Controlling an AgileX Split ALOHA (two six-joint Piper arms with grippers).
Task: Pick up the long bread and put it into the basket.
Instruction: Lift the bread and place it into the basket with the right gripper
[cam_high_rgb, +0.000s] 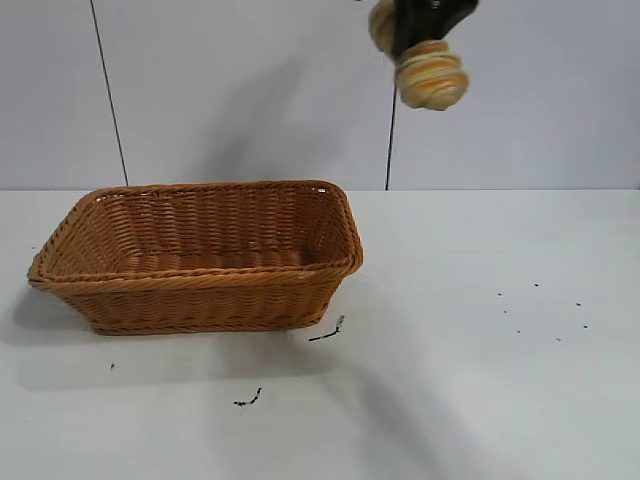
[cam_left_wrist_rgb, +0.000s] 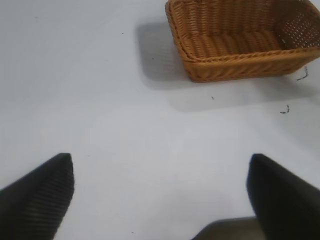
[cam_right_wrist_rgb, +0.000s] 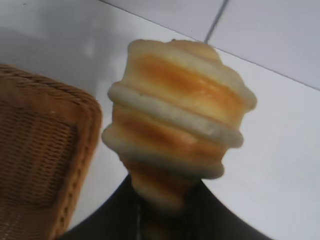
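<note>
Bread: the long bread (cam_high_rgb: 432, 76) is hanging high above the table, clamped around its middle by the right gripper (cam_high_rgb: 420, 25), one end poking out past the fingers and tilting downward.
Right gripper: its fingers are squeezing the loaf from both sides, which is why the loaf is staying aloft; only the lower part of the gripper is showing at the top edge of the outside view.
Basket: the basket (cam_high_rgb: 200, 255) is sitting on the table (cam_high_rgb: 480, 300) below the right gripper and off to one side, its right end nearest, so the loaf is not yet hanging over the opening.
Inside of basket: looking empty, ready to take the loaf.
Left gripper: the left gripper (cam_left_wrist_rgb: 160, 195) is hovering low over bare table, well apart from the basket, fingers spread wide and holding nothing, seemingly idling.
Stage: carrying is underway, I'd judge; lowering and letting go are not yet done.
Risk: even with the grip around its middle, the loaf could be swinging or slipping.
</note>
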